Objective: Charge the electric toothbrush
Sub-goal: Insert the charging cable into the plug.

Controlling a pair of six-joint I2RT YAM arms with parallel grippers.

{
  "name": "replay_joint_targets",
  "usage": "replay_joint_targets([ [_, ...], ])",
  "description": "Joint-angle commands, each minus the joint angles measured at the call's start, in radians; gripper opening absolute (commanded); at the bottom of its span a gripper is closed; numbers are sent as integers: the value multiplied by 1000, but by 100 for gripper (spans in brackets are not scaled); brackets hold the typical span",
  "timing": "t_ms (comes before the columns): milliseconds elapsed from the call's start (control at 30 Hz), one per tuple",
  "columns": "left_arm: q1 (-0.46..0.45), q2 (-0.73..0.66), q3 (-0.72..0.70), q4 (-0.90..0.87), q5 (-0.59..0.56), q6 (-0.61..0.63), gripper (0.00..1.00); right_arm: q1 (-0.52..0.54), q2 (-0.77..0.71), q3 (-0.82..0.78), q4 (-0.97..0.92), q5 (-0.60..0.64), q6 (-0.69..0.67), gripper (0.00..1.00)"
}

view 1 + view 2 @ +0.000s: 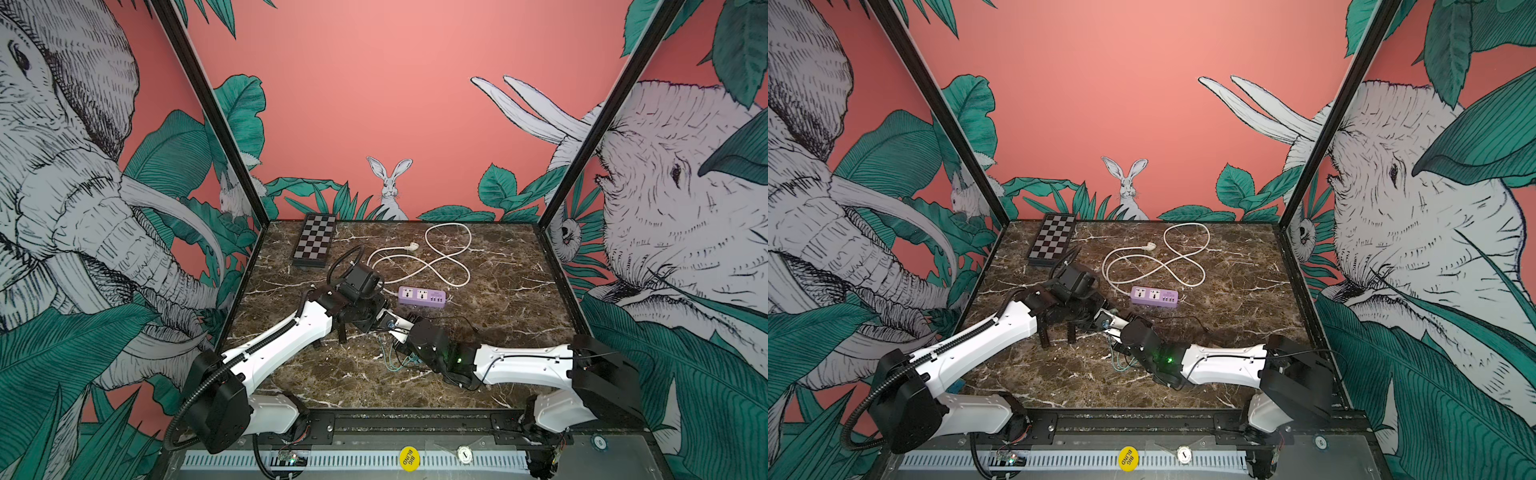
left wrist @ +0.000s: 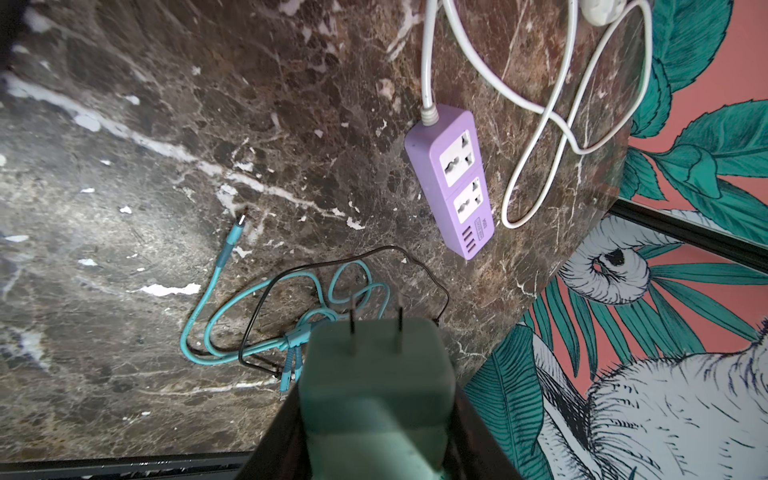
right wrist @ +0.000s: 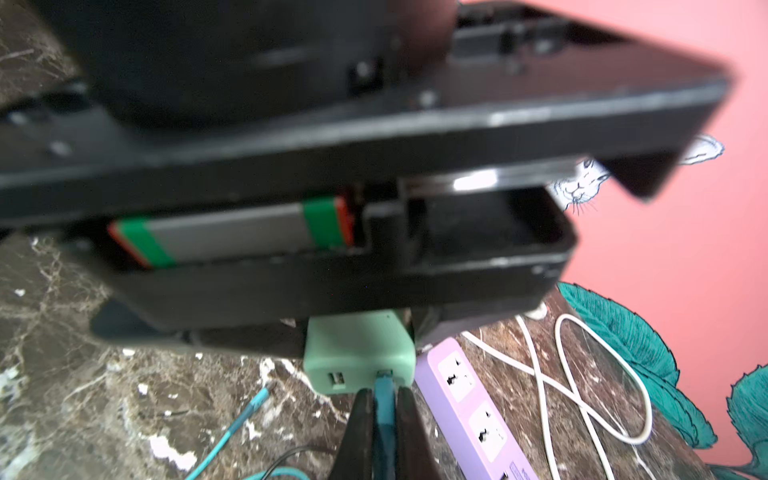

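I'm watching the left gripper [image 2: 374, 432] clamping the mint charger block [image 2: 374, 374] clear of the marble table [image 2: 166, 124], its prongs [image 2: 352, 332] pointing out toward the purple power strip [image 2: 451, 178] lying nearby. The right gripper [image 3: 384, 411] is pinching the teal plug [image 3: 383, 384], fingers narrow, right at the block's port. How deep it's sitting I can't tell, and I'm not finding the toothbrush itself in any view. What I'm worrying about: with the two arms meeting nose to nose, any skew could be bending that plug or twisting the block in its grip. The teal cable [image 2: 216, 324] is looping with a black wire [image 2: 415, 257] below, so it could be snagging on any lift. And the strip's own white plug [image 1: 413, 247] is lying loose on the table, so nothing may be getting power.
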Motion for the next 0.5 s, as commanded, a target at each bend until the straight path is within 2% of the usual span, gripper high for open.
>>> replay_joint_targets([
  [0,-43,-44,24,26,147,-24,0,-16,27,-28,153,-31,0,0],
  [467,-44,-78,-10,64,145,-51,0,-51,-24,-98,228,-113,-15,0],
])
